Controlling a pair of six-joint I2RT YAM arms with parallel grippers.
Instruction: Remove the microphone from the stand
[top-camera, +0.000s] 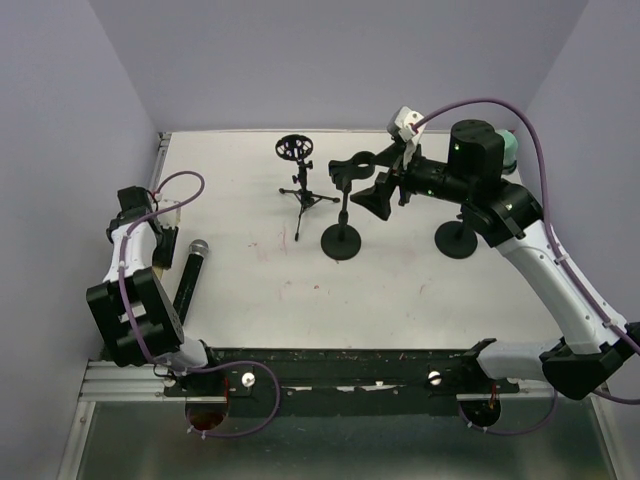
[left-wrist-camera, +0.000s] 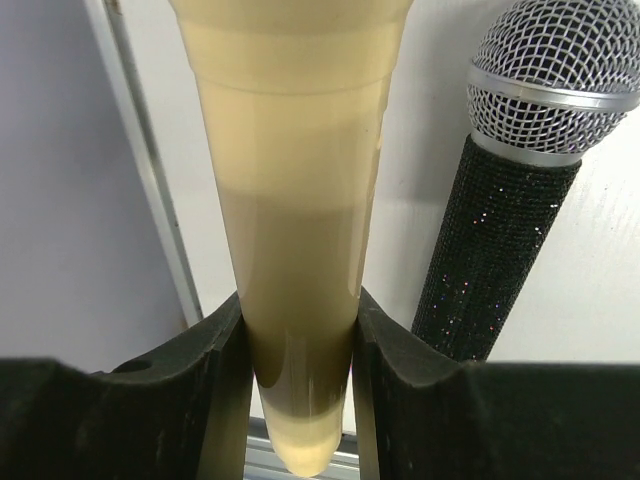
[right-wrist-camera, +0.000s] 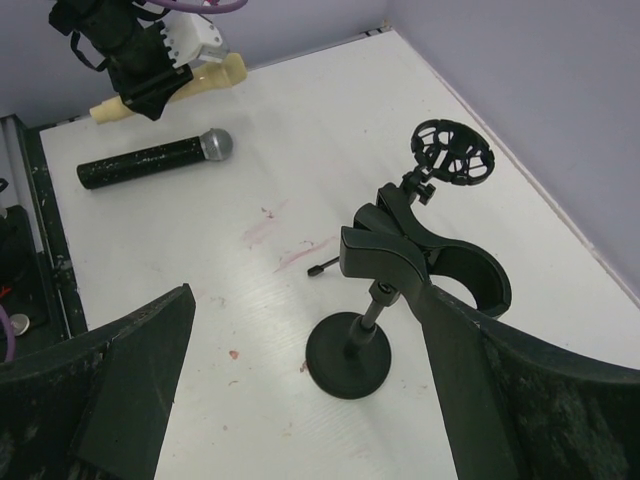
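Black microphone (top-camera: 189, 281) lies on white table (top-camera: 420, 290), lilac walls (top-camera: 330, 60)

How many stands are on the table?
3: a black tripod stand with ring top at the back, a black round-based clip stand mid-table, another black round base right, mostly hidden under the right arm.

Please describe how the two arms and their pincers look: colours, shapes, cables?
The left arm and the right arm have white shells and black joint housings; a purple cable loops along each. The left pincer and right pincer each have two broad matte black fingers. A small green light shows on the right arm.
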